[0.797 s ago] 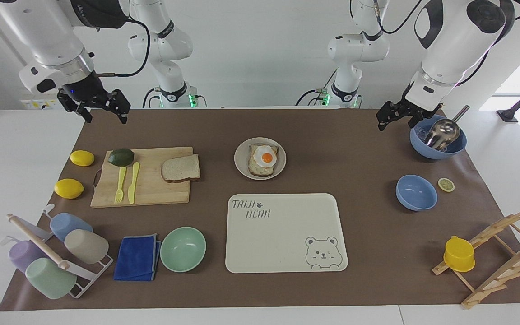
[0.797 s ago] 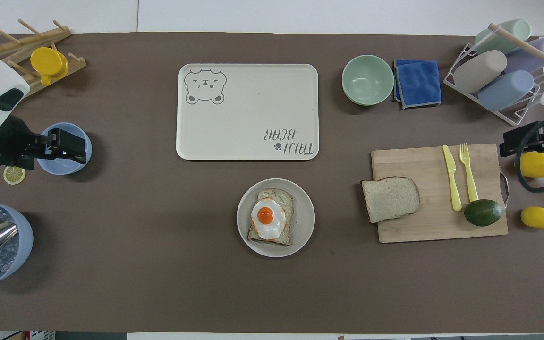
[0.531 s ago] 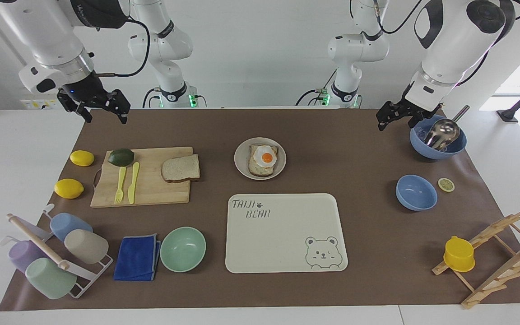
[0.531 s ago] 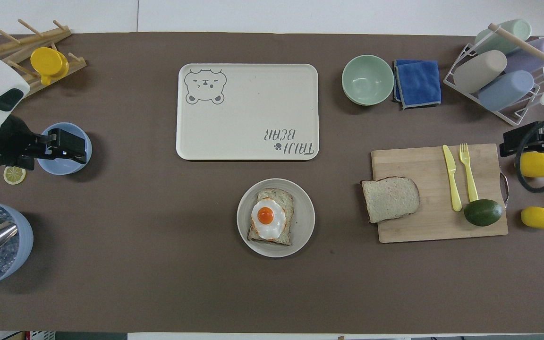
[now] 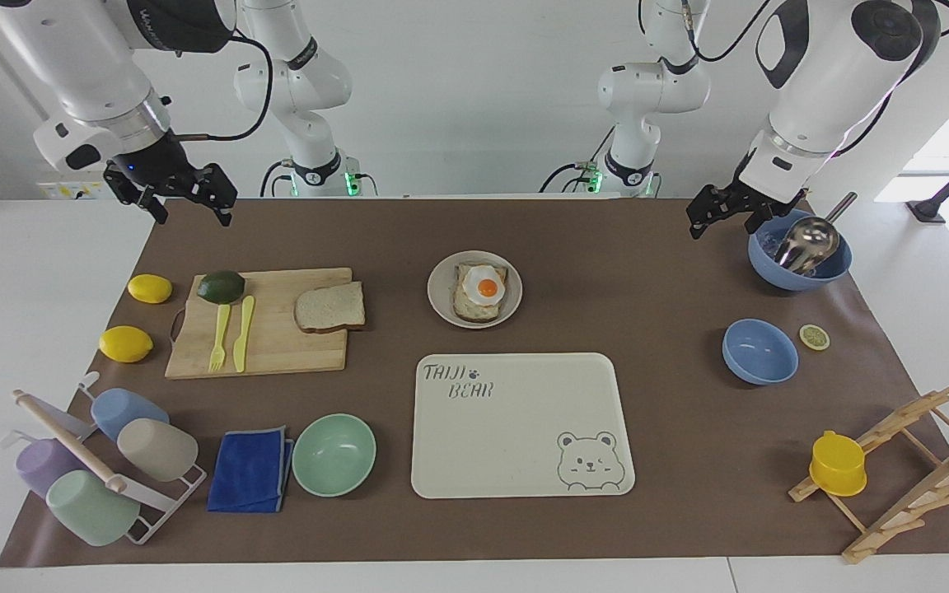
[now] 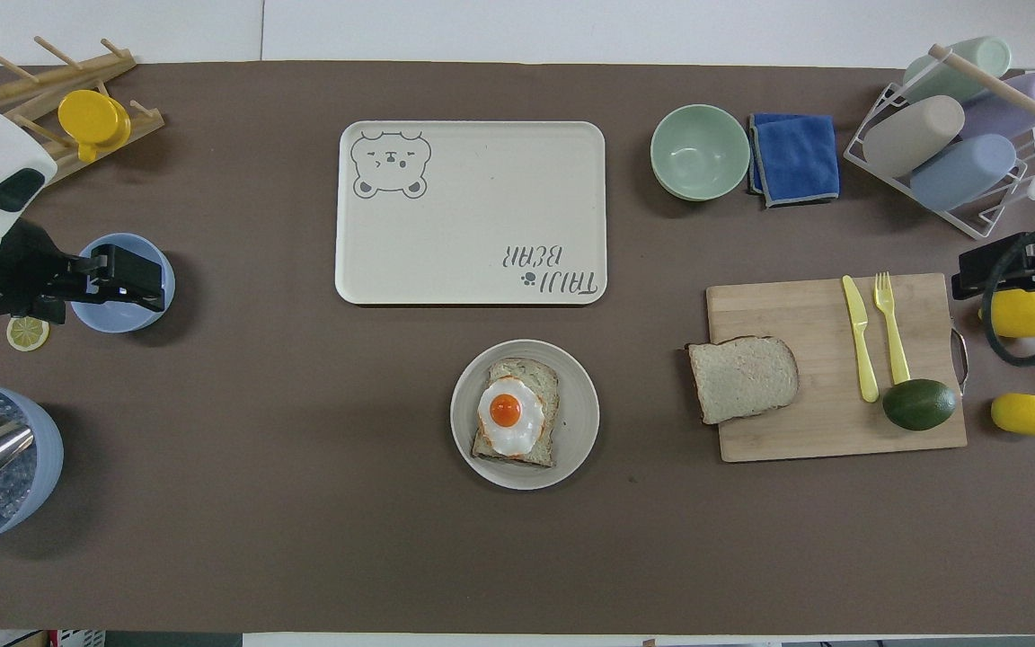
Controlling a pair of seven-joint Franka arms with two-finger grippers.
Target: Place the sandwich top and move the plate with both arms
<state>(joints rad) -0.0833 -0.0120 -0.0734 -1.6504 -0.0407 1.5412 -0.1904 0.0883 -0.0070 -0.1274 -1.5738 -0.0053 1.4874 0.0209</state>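
The sandwich top [image 5: 329, 307] is a pale bread slice lying on one end of a wooden cutting board [image 5: 277, 350]; it also shows in the overhead view [image 6: 742, 378]. The beige-grey plate [image 5: 441, 303] holds a bread slice topped with a fried egg [image 5: 481, 291] in the middle of the mat; the plate also shows in the overhead view [image 6: 582, 415]. My right gripper [image 5: 188, 206] is open and empty, raised over the mat's corner, apart from the board. My left gripper [image 5: 720, 221] is open and empty, raised beside a blue bowl with a metal scoop [image 5: 800, 255].
A cream bear-printed tray [image 5: 516, 445] lies farther from the robots than the plate. A mint-green bowl [image 5: 334, 455] and a blue cloth [image 5: 250, 469] lie beside the tray. A fork, a knife and an avocado [image 5: 221, 287] are on the board, with two lemons [image 5: 125, 343] beside it. A second blue bowl [image 5: 759, 352], a cup rack and a wooden rack stand at the mat's ends.
My right gripper has not moved. Nothing else has visibly moved.
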